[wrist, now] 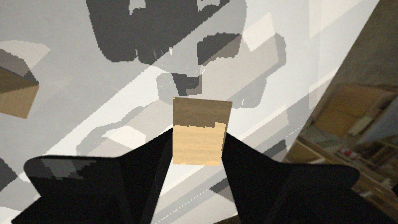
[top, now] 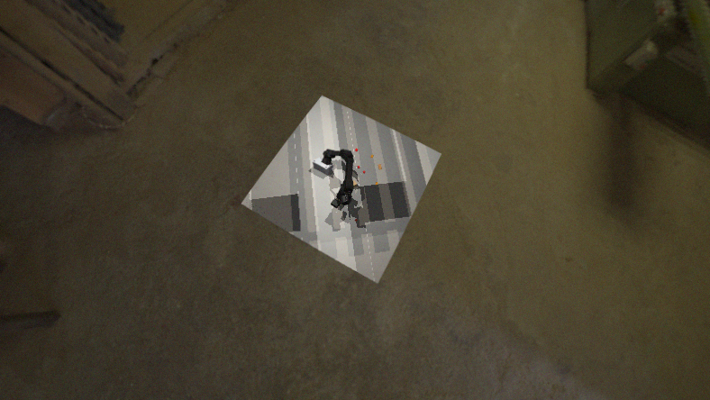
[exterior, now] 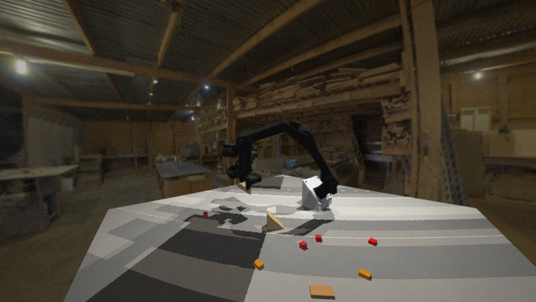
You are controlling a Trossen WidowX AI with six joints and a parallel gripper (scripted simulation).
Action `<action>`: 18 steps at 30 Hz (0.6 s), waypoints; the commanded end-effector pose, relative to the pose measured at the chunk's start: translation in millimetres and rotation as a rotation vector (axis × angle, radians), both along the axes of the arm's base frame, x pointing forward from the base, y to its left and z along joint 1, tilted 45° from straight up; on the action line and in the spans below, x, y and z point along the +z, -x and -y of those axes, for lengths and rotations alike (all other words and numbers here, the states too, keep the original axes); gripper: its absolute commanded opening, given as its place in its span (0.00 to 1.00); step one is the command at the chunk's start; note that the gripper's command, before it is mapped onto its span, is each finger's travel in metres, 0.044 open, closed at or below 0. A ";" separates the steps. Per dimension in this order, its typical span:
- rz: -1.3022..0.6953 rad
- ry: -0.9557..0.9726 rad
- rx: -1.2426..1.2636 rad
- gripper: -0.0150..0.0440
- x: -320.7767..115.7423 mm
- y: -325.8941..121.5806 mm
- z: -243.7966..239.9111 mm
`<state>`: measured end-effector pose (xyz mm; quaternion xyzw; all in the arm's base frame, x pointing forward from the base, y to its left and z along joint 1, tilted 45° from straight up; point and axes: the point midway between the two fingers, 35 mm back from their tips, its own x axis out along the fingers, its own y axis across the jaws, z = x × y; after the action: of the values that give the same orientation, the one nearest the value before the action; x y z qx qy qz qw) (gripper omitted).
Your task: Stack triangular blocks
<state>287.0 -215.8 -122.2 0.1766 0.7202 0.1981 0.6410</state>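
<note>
My gripper [wrist: 197,131] [exterior: 245,182] [top: 340,202] is shut on a tan wooden triangular block [wrist: 201,131] [exterior: 243,186] and holds it in the air, well above the table [exterior: 412,258] [top: 387,248]. The other triangular block [exterior: 274,222] rests on the table with its sloped face up, in front of the arm's base. In the wrist view it [wrist: 18,93] shows at the left edge, off to the side of the held block and lower. The two blocks are apart.
The arm's white base [exterior: 313,194] [top: 322,166] stands at the back. Small red cubes [exterior: 303,245] [exterior: 318,237] [exterior: 372,241] and orange pieces [exterior: 258,264] [exterior: 364,273] [exterior: 322,291] lie near the front. Another red cube [exterior: 205,213] lies at the left. The table edge is close in the wrist view.
</note>
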 end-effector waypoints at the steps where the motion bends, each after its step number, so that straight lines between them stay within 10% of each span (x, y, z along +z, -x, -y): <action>1: -0.051 -0.032 -0.116 0.25 -0.1 0.2 1.8; 18: -0.296 -0.180 -0.574 0.25 3.6 0.6 9.9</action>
<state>286.2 -224.5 -119.0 0.4239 0.7107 0.0617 0.5581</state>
